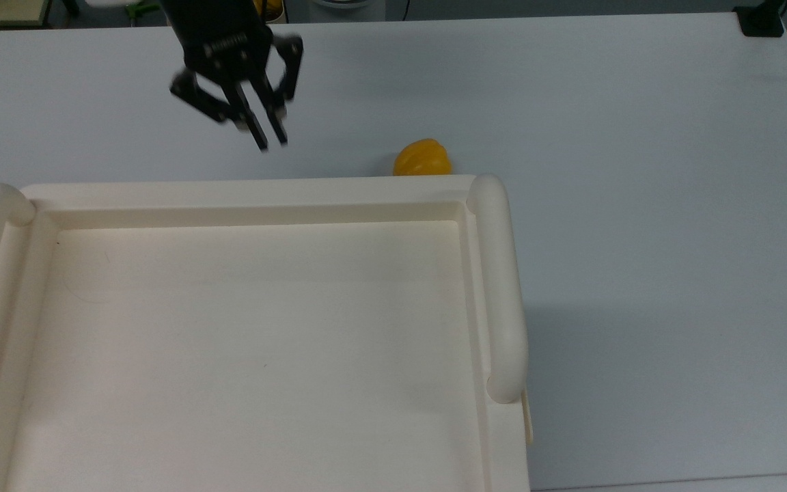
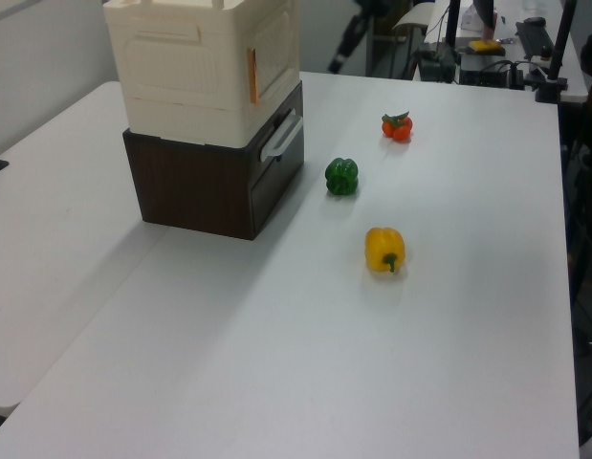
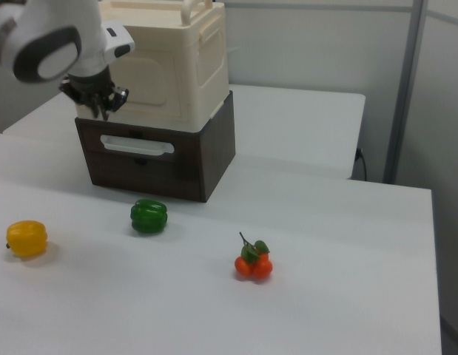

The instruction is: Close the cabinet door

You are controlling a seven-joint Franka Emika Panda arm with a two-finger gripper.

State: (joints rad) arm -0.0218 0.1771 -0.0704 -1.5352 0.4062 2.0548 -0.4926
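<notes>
The cabinet is a cream box on a dark brown drawer unit; from above I see its recessed top and rounded side rail. The cabinet door lies flush with the front face, an orange strip along its edge. In the right view the door is the recessed front panel. My gripper hovers over the table, clear of the cabinet's front edge, with its fingers close together and nothing between them. It appears as a dark blur beyond the cabinet, and in front of the door's lower corner.
A yellow pepper, a green pepper and a tomato cluster lie on the white table in front of the cabinet. The drawer unit's white handle juts out below the door. The yellow pepper sits by the cabinet's front edge.
</notes>
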